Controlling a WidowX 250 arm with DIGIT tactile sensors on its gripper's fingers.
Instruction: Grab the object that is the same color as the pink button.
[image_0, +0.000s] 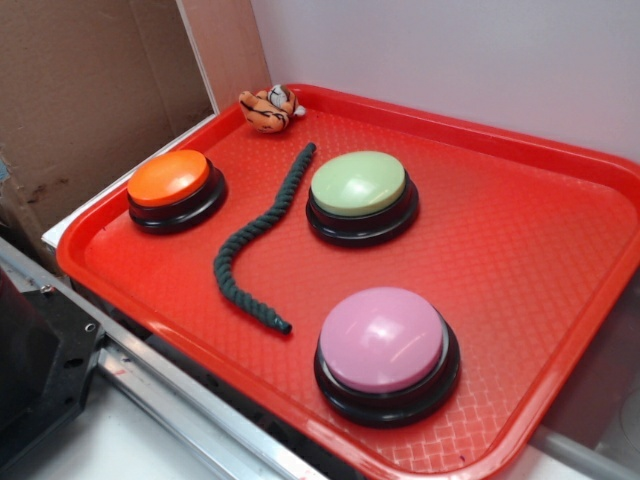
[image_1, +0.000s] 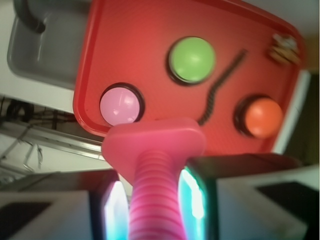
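Two fingers (image_1: 112, 210) grip pink bolt (image_1: 155, 175) | end effector (image_1: 152, 205) above tray (image_1: 125, 55)

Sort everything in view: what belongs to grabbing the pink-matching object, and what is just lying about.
Belongs to the job:
- pink bolt, clamped between the jaws, above the tray
- pink button, the colour reference

Just lying about:
- green button
- orange button
- dark rope
- toy tiger
- red tray
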